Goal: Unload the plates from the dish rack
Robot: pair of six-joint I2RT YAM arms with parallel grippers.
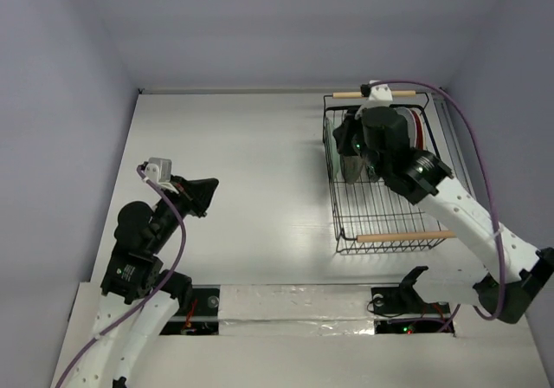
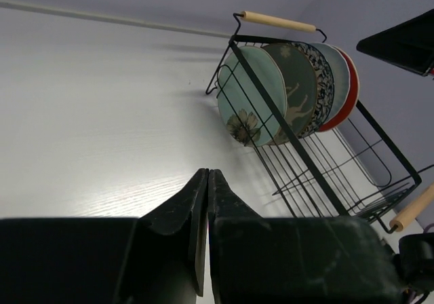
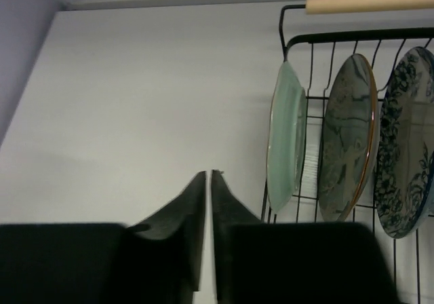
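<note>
Plates [image 2: 298,90]: five stood on edge in one row at the far end of the dish rack [image 1: 381,219], packed close, faces turned left and right.
Row order: mint green plate [image 3: 285,138] at the left, then grey deer plate [image 3: 347,141], blue floral plate [image 3: 407,148], pale plate [image 2: 337,73], and red plate [image 2: 352,93] at the right.
Dish rack: black wire basket on the right part of the counter [image 1: 242,163], with a far wooden handle [image 2: 278,21] and a near wooden handle [image 1: 405,235].
Right tool [image 3: 209,174]: fingers pressed together on nothing; it hung at the rack's far left side, just beside the mint green plate, and no contact showed.
Left tool [image 2: 207,172]: fingers together, gripping nothing; it hung above the left part of the counter, well apart from the rack and pointed toward the plates.
Cable: a purple cable [image 1: 472,137] arched over the right arm.
</note>
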